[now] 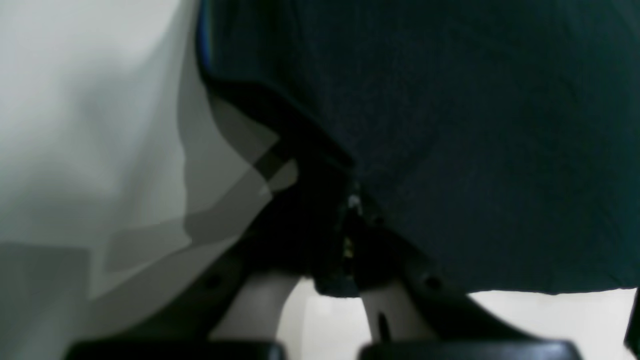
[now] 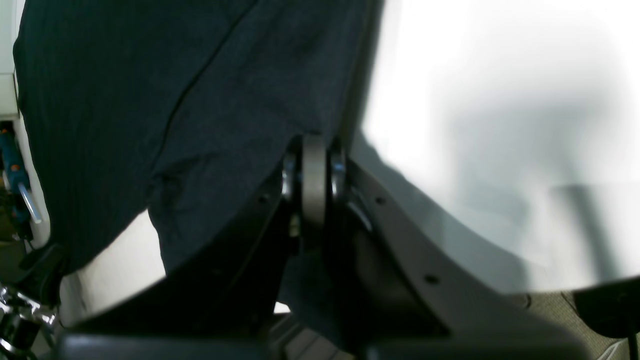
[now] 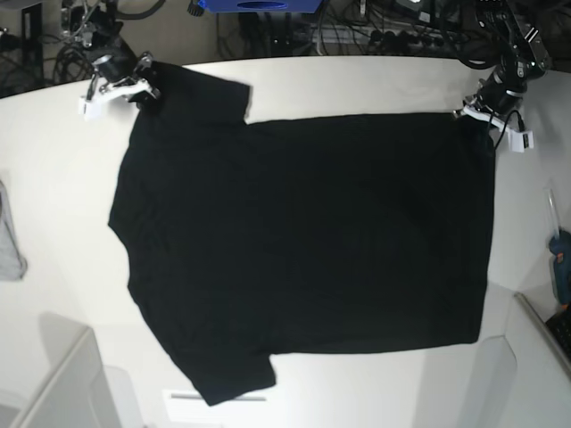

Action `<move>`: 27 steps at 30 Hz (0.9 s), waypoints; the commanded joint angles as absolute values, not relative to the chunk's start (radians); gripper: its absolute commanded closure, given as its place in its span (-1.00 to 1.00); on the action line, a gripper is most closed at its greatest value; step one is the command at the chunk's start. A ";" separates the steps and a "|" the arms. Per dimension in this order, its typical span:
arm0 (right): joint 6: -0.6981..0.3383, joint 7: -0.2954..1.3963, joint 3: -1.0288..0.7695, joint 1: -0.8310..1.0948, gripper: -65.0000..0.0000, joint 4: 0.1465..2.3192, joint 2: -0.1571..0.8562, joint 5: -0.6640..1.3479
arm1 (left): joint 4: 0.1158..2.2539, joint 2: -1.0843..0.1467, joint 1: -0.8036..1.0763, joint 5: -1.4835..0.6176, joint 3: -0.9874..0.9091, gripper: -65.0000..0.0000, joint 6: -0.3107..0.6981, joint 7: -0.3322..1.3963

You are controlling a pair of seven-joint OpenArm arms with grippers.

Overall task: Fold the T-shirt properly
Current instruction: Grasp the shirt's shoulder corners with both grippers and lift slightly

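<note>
Lies spread across the table in the base view, with the dark shirt between and below both arms. Shows only a plain black side; leaves any print out of sight. Clamped shut on the shirt's upper right corner in the base view, with the left gripper; too dark and blurred around the tips in the left wrist view to make out exactly how much cloth is caught. Pinched closed on the edge near the upper left sleeve, with the right gripper; blurred at the fingers in its own wrist view too. Cut off in both wrist views: much of the shirt. Cut off by the base view's left border: a grey cloth. Partly visible at the right border: a blue-handled tool. Cropped at the top: a blue object, too little shown to identify.
</note>
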State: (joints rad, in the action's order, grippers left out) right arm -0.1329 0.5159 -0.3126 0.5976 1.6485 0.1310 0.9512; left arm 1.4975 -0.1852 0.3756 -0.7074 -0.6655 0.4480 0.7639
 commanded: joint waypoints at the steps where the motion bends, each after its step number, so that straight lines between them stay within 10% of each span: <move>1: -0.116 0.538 -0.317 0.619 1.00 1.652 0.139 0.928 | 1.508 -0.189 0.400 -0.680 -0.667 1.00 0.437 0.796; 27: -0.257 0.483 -0.317 0.769 1.00 1.886 0.133 0.928 | 1.781 -0.182 0.628 -0.687 -0.668 1.00 0.441 0.796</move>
State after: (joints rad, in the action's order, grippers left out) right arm -0.2447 0.4980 -0.3122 0.7624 1.8679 0.1261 0.9123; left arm 1.7664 -0.1734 0.6201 -0.6743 -0.6613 0.4408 0.8059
